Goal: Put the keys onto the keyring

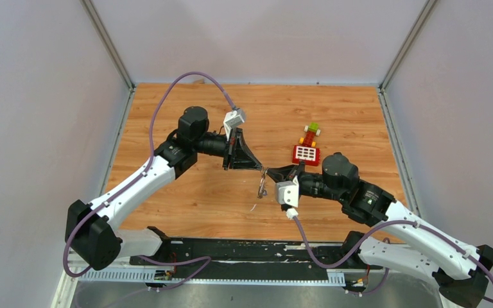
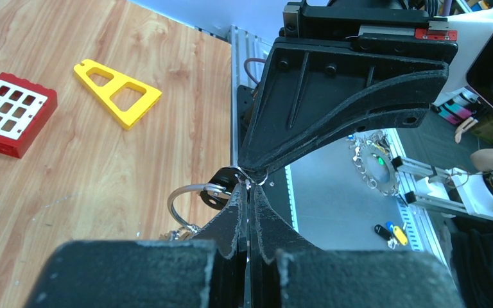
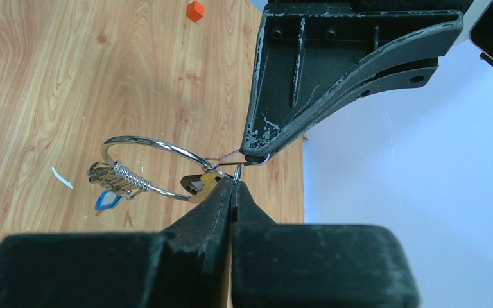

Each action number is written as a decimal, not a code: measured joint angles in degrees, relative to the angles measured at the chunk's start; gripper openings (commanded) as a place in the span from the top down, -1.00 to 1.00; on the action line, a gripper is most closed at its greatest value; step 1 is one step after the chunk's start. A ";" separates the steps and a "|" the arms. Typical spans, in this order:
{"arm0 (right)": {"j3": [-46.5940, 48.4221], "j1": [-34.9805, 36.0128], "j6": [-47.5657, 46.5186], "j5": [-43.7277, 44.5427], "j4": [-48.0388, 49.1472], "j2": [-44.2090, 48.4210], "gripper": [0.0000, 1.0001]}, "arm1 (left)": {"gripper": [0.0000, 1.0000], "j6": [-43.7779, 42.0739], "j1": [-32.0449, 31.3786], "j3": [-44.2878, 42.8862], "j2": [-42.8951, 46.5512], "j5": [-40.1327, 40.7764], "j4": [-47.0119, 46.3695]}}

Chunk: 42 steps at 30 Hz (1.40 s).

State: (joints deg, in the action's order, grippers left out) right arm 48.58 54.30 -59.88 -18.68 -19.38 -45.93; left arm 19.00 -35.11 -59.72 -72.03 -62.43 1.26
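Over the middle of the table (image 1: 186,205), nearer its front edge, the matte black left gripper (image 1: 259,167) and right gripper (image 1: 273,172) meet tip to tip above the orange wood-grain laminate. Each has its jaws pressed fully together on thin wire of the keyring (image 3: 135,136). The polished round ring hangs below the pinch, carrying a coiled silver cluster and a blue tag (image 3: 106,201). The keys (image 2: 221,182), black plastic head showing, sit against the ring beside the fingertips. Toward the far edge stands a red block (image 1: 306,154) with a white grid face.
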 measured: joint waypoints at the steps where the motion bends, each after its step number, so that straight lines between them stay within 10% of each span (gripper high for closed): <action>1: 0.00 0.00 0.02 0.00 0.00 -0.04 1.00 | 1.00 0.00 0.00 0.00 0.00 0.00 0.00; 42: 0.07 0.00 2.12 -0.98 0.00 -0.87 1.00 | 1.00 0.17 -0.02 0.00 0.00 1.09 -0.26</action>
State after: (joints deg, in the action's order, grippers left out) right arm 48.64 54.30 -57.76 -19.66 -19.38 -46.81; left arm 19.18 -35.14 -59.72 -72.03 -61.34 0.99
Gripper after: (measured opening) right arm 0.007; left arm 0.007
